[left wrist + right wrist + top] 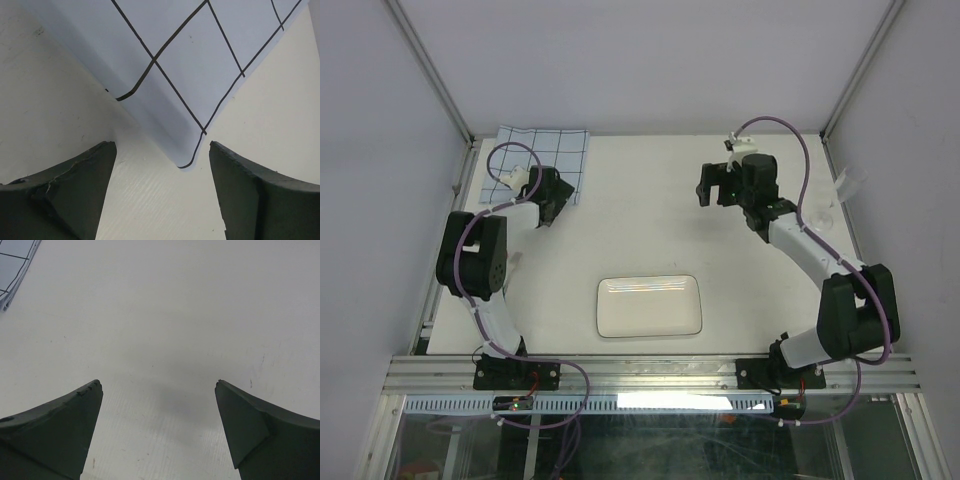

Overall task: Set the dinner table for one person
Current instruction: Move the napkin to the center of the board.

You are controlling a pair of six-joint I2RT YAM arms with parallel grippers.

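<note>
Left claw (162,146) over dinner table (660,210) (left-right)

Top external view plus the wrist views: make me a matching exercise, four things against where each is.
Things:
1. plate
2. cloth
3. left gripper
4. right gripper

Places:
A. above bare tabletop on the far right side, jaws wide apart
B. lying flat in the far left corner of the dinner table
C. middle of the tabletop, towards the near edge
D. at the cloth's near corner, jaws apart on either side of it

Pairs: 1-C, 2-B, 3-D, 4-A
</note>
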